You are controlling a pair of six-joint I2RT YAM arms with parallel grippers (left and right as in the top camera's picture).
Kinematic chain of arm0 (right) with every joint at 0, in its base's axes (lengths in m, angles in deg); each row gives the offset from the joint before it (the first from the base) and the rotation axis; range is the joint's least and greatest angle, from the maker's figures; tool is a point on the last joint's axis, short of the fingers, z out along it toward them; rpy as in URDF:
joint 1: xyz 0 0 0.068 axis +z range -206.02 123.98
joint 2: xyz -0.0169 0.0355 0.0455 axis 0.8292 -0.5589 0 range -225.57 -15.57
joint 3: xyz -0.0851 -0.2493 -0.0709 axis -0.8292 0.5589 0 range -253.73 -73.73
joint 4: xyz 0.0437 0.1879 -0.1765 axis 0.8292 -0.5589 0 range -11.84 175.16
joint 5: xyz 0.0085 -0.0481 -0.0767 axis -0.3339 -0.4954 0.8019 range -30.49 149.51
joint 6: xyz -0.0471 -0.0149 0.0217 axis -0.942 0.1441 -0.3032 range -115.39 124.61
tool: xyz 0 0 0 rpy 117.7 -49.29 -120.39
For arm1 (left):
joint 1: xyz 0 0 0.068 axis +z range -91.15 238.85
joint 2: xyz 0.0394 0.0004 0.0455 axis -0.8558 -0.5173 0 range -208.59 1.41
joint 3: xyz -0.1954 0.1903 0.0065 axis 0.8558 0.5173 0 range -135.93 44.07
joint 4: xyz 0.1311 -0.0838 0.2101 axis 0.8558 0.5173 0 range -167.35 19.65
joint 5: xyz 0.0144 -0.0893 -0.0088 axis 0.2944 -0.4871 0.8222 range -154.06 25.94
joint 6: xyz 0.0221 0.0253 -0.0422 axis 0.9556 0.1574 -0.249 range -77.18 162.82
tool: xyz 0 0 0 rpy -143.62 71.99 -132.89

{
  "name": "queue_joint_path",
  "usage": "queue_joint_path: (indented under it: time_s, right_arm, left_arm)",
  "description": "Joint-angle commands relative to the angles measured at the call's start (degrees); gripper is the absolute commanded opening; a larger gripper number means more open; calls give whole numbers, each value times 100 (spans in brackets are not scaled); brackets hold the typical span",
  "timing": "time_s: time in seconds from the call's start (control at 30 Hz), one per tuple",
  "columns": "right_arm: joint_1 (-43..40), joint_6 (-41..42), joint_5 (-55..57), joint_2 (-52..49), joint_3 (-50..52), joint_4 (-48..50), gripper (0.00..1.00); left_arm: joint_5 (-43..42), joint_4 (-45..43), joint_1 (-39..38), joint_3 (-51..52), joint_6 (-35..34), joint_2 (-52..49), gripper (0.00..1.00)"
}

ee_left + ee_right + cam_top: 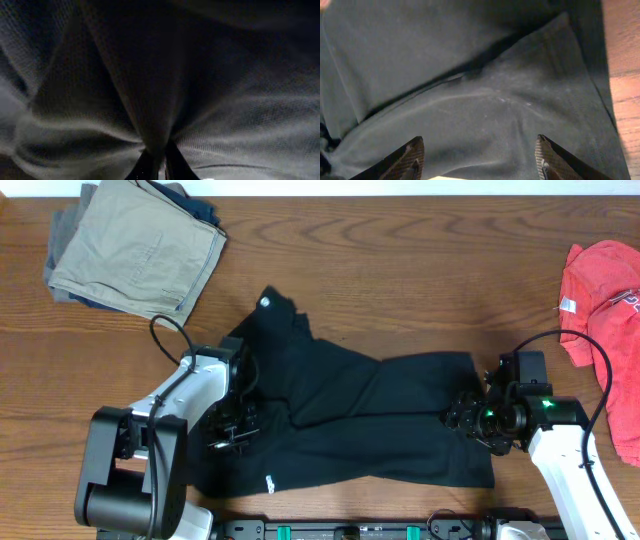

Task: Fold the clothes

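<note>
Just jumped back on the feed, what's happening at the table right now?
Two arms are working on the black garment, which lies rumpled on the wooden table and is not neatly folded yet. The left gripper is shut on a pinch of fabric at the garment's left end. The right gripper hovers open over the right end, gripping nothing. The khaki trousers and a red T-shirt lie off to the sides.

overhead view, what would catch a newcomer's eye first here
The black garment sprawled and creased across the middle of the wooden table stands out first. The left tool is shut on a pinch of its fabric near the left end, while the right tool hangs open over its right edge. Khaki trousers lie at the far-left corner, a red T-shirt at the right edge.
</note>
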Motion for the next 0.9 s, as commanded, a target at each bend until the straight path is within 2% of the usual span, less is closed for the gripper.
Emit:
queue_joint_path:
  time_s: [0.0,0.17,0.37,0.4,0.43,0.47,0.53,0.6,0.73,0.87]
  right_arm:
    - [-48,-85,-42,46,-9,15,69]
    - [-48,-87,-42,46,-9,-9,69]
    - [-48,-90,-44,46,-9,55,70]
    - [-48,-90,-42,46,-9,79,70]
    - [-48,-90,-46,46,-9,103,70]
    - [-48,-87,-50,46,-9,122,70]
    - [-48,-87,-107,46,-9,157,70]
    - [-48,-87,-129,46,-9,168,70]
    - [-48,-92,-127,46,-9,164,71]
    - [-48,-109,-129,46,-9,155,72]
  left_arm:
    - [-26,299,13,74,-118,7,6]
    - [-186,553,-122,74,-201,424,6]
    - [-118,605,-256,-24,-267,1740,7]
    - [-50,590,-256,-87,-264,1947,12]
    - [35,568,-256,-164,-264,2138,24]
    - [129,531,-256,-258,-262,2334,47]
    - [286,472,-256,-459,-264,2614,69]
    - [413,452,-254,-671,-264,2750,86]
    - [573,332,-254,-933,-264,2710,98]
    - [675,-289,-236,-946,-216,2555,100]
